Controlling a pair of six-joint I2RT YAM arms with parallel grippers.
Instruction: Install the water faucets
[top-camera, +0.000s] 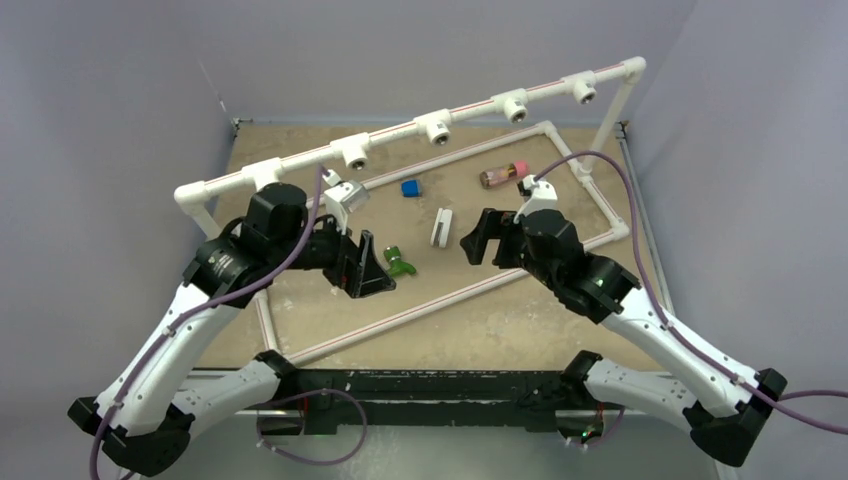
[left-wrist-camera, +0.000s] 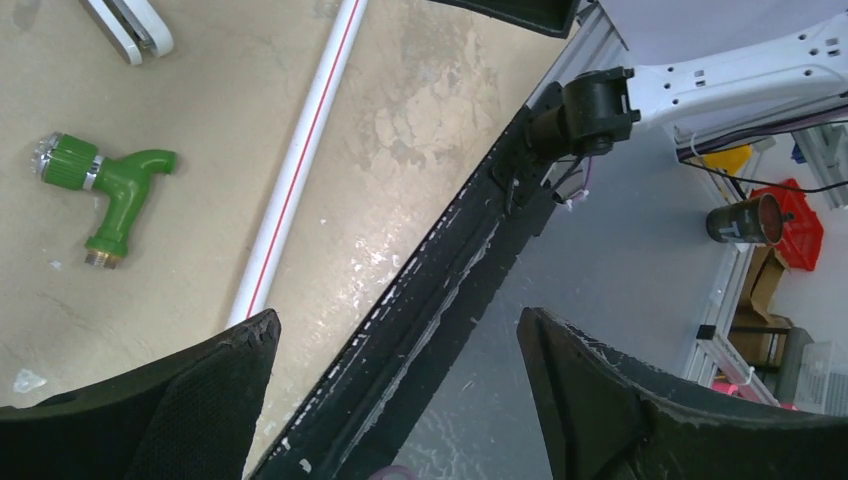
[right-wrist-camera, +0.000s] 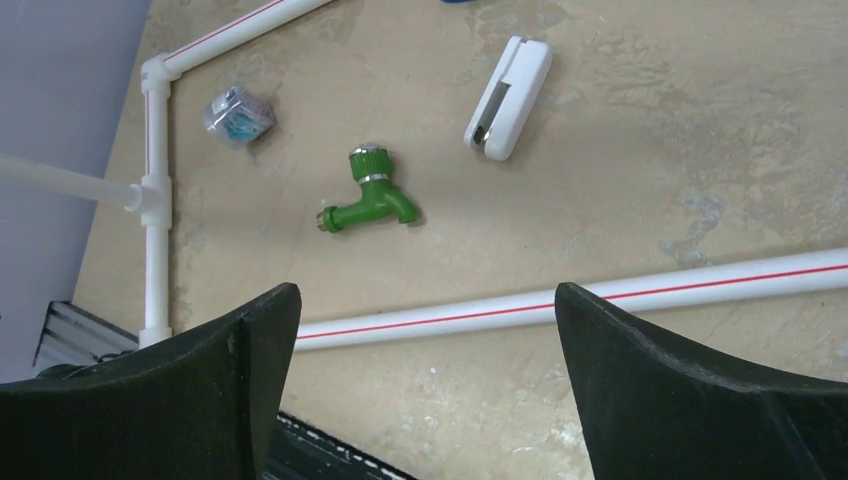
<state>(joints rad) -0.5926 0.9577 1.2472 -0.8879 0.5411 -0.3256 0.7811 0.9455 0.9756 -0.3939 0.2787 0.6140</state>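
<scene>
Black fingers (right-wrist-camera: 190, 400), both pairs wide, empty

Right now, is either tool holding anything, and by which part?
Nothing held: left tool and right tool are open, empty; green faucet lies on the table.

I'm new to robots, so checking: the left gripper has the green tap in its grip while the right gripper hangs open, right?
Not quite. The left gripper is open and empty; the green tap lies loose on the table, as the left wrist view shows. The right gripper does hang open.
</scene>
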